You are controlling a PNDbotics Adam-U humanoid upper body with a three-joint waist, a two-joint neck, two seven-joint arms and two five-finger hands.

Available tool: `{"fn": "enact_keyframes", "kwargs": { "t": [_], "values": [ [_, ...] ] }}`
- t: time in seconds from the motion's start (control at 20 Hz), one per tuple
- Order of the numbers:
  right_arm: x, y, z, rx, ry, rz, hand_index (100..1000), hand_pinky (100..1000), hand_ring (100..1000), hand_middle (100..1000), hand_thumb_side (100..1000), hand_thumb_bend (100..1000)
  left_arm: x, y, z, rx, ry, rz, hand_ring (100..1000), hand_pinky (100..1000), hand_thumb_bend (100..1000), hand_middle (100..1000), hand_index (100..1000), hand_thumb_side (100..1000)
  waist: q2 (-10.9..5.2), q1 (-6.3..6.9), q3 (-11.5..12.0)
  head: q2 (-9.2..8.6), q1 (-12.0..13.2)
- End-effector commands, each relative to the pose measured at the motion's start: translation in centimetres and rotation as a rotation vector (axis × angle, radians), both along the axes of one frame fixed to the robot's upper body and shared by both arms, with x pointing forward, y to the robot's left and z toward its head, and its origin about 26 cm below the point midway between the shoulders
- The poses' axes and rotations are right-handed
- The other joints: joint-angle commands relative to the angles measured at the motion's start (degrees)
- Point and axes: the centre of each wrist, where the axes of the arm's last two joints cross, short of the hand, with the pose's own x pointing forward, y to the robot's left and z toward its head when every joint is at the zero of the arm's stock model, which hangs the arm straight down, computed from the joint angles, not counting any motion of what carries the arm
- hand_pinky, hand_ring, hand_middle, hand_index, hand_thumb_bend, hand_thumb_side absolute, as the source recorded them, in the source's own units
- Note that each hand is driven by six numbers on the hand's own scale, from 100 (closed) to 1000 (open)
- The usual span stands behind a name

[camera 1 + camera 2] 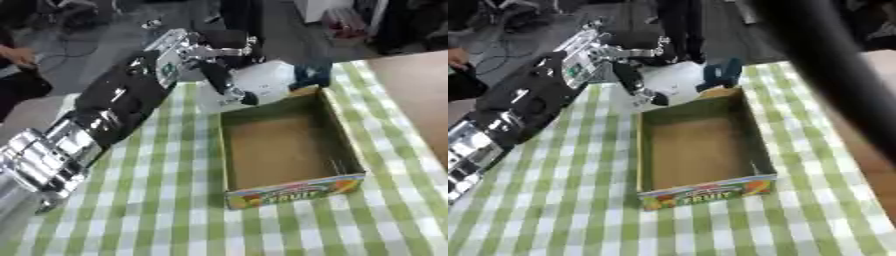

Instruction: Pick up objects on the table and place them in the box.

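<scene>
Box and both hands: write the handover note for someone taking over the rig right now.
Left hand: stretched past the box's far left corner, fingers pointing nearly level at a white object; whether it grips cannot be told.
Right hand: not seen as a hand; only a dark blurred bar crosses the right eye view.
Box: open, looks empty.
The white object's dark blue head is above the box's far edge.
Left: the white object to box.

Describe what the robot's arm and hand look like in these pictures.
The left arm is bulky, with glossy black shells and shiny silver ribbed joints, plus a small green marking near the wrist. Its left hand has slim black fingers with silver metal parts at the knuckles.
</scene>
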Motion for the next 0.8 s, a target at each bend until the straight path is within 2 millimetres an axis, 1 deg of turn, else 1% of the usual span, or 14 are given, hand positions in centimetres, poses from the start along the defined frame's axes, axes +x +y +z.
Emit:
{"fn": "enact_keyframes", "kwargs": {
  "t": [0.05, 0.4, 0.55, 0.6, 0.8],
  "values": [
    [-0.2, 0.4, 1.1, 0.001, -0.041, 0.022, 764, 531, 680, 700, 1000, 297, -0.1, -0.2, 2.0, 0.099, -0.030, -0.092, 100, 100, 122, 116, 278, 828, -0.47, -0.27, -0.29, -1.44, 0.52],
    [-0.1, 0.6, 1.3, 0.003, -0.050, 0.034, 764, 531, 681, 699, 1000, 293, 0.2, -0.8, 1.6, 0.082, -0.029, -0.104, 100, 100, 123, 127, 293, 835, 0.14, -0.04, -1.74, -2.24, 1.02],
    [-0.1, 0.7, 1.4, 0.004, -0.052, 0.037, 764, 532, 681, 699, 1000, 292, 0.3, -1.0, 1.3, 0.060, -0.019, -0.113, 100, 100, 124, 136, 306, 840, 0.32, 0.07, -2.25, -1.77, 1.23],
    [-0.1, 0.7, 1.4, 0.005, -0.054, 0.037, 764, 532, 681, 699, 1000, 293, 0.3, -1.0, 1.0, 0.046, -0.009, -0.116, 100, 100, 123, 149, 324, 843, 0.41, 0.15, -2.43, -1.56, 1.15],
    [-0.1, 0.8, 1.5, 0.006, -0.056, 0.038, 763, 532, 681, 699, 1000, 293, 0.6, -0.4, -0.2, 0.006, 0.059, -0.108, 100, 100, 122, 155, 349, 840, 0.51, 0.34, -2.71, -1.16, 0.95]
  ]
}}
